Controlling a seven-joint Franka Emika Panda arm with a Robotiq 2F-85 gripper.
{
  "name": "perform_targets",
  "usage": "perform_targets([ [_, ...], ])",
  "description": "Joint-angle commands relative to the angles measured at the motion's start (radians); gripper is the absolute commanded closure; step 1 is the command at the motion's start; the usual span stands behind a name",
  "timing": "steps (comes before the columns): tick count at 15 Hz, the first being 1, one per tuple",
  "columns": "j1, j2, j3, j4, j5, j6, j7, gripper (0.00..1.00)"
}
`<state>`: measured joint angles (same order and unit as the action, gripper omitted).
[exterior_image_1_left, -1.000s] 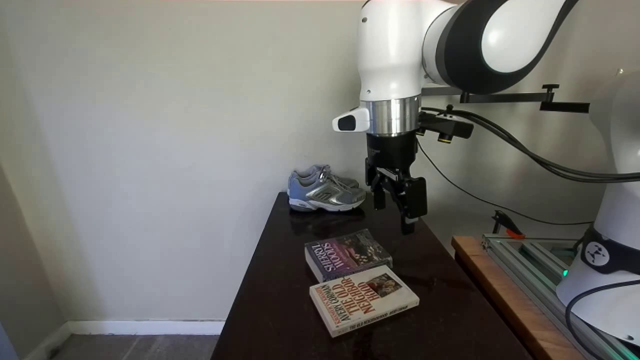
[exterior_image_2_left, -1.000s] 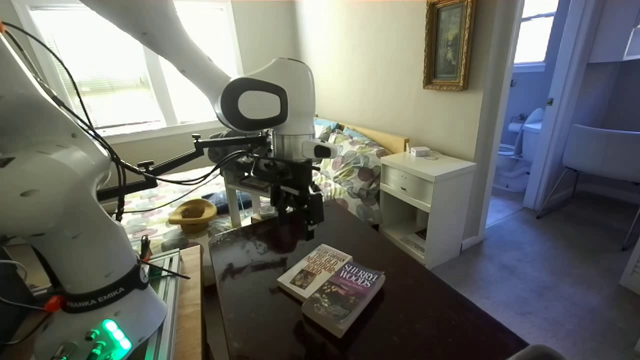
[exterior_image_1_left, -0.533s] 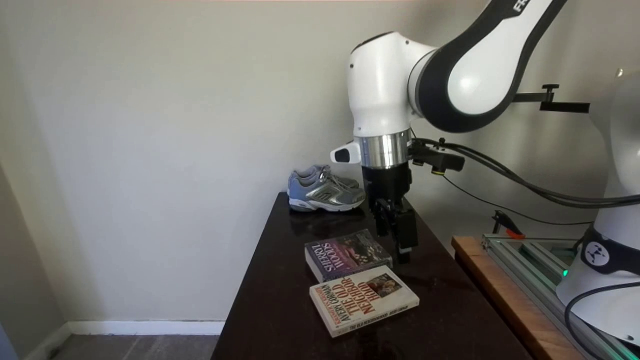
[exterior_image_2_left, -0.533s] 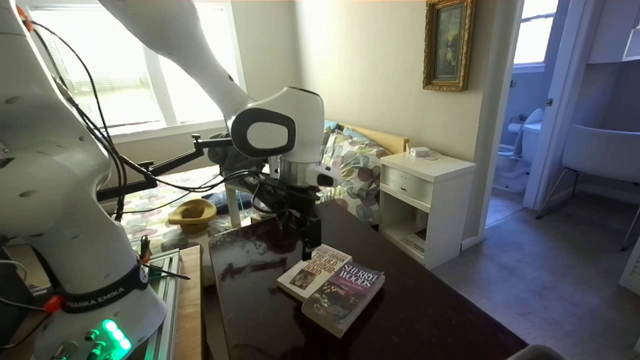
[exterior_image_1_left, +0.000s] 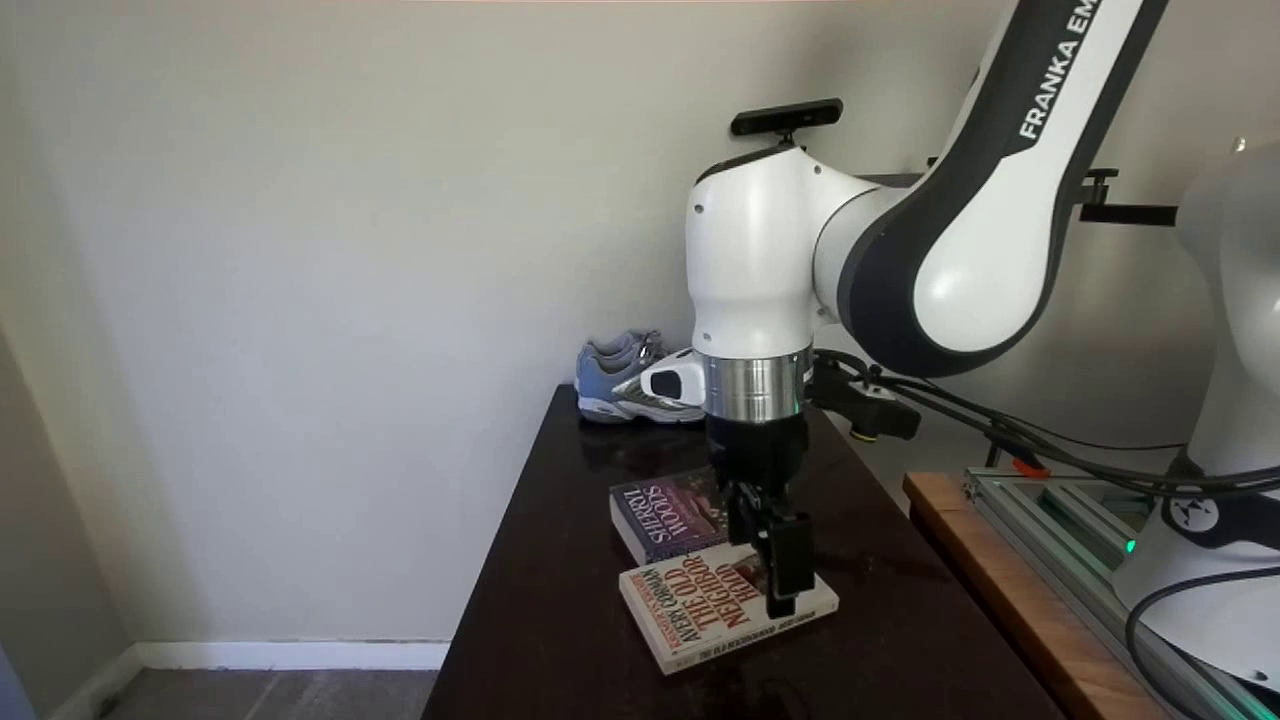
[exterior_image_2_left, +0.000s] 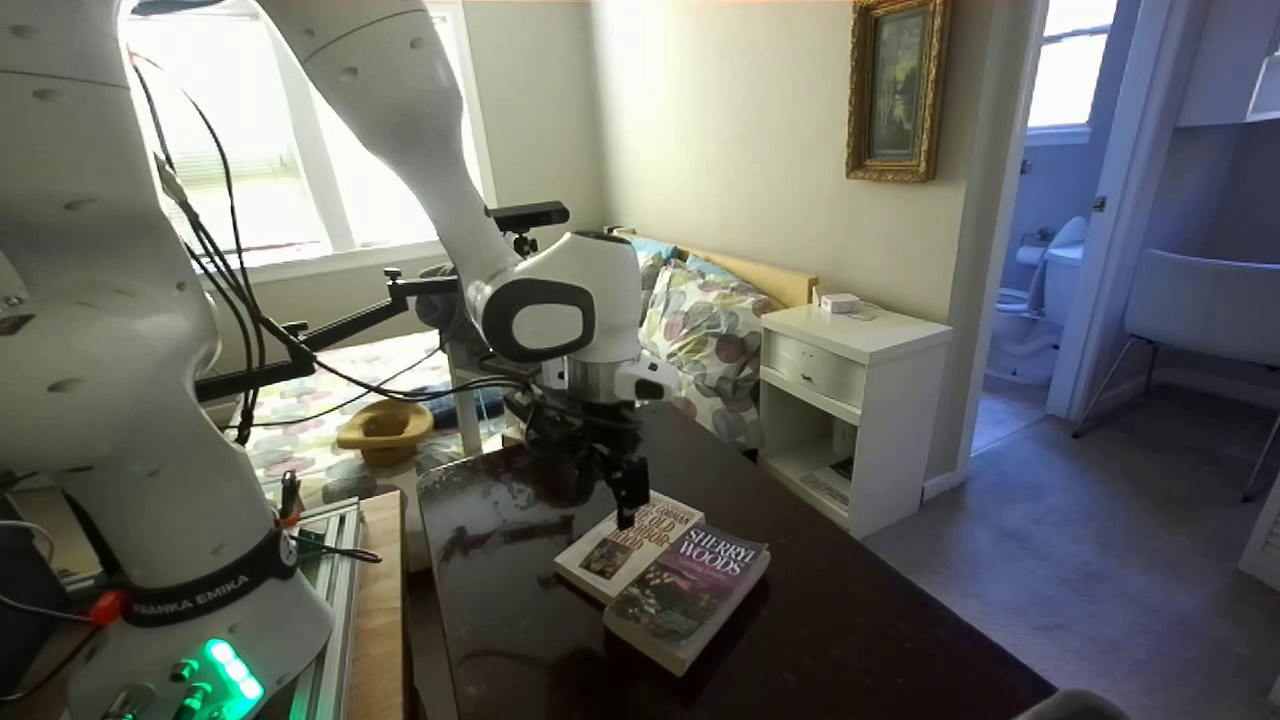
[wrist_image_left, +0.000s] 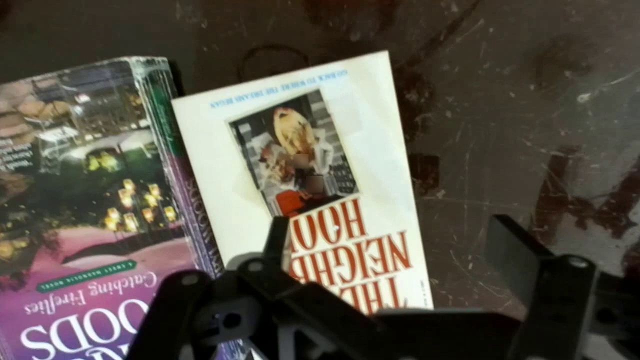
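Dark tabletop (wrist_image_left: 490, 150) bears the white book (wrist_image_left: 315, 170), lying below the widely parted fingers (wrist_image_left: 520, 245).

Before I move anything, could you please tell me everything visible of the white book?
The white book is a closed, glossy-looking paperback with red title lettering, blue print and an inset picture. It lies flat, cover up, on the dark table, beside the purple book. The open gripper hangs over it; whether either touches it, I cannot tell.
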<state>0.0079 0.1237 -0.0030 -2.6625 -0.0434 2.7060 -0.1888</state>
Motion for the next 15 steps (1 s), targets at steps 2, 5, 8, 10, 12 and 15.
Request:
perform_targets([
  [2, 0.063, 0.053, -0.019, 0.004, -0.199, 0.100, 0.180, 0.00],
  [5, 0.117, 0.074, -0.089, 0.015, -0.415, 0.135, 0.352, 0.00],
  [8, 0.166, 0.100, -0.152, 0.033, -0.590, 0.146, 0.494, 0.00],
  [10, 0.194, 0.110, -0.183, 0.044, -0.676, 0.146, 0.572, 0.00],
  [12, 0.215, 0.126, -0.204, 0.055, -0.739, 0.147, 0.635, 0.00],
  [15, 0.243, 0.150, -0.229, 0.067, -0.816, 0.148, 0.715, 0.00],
])
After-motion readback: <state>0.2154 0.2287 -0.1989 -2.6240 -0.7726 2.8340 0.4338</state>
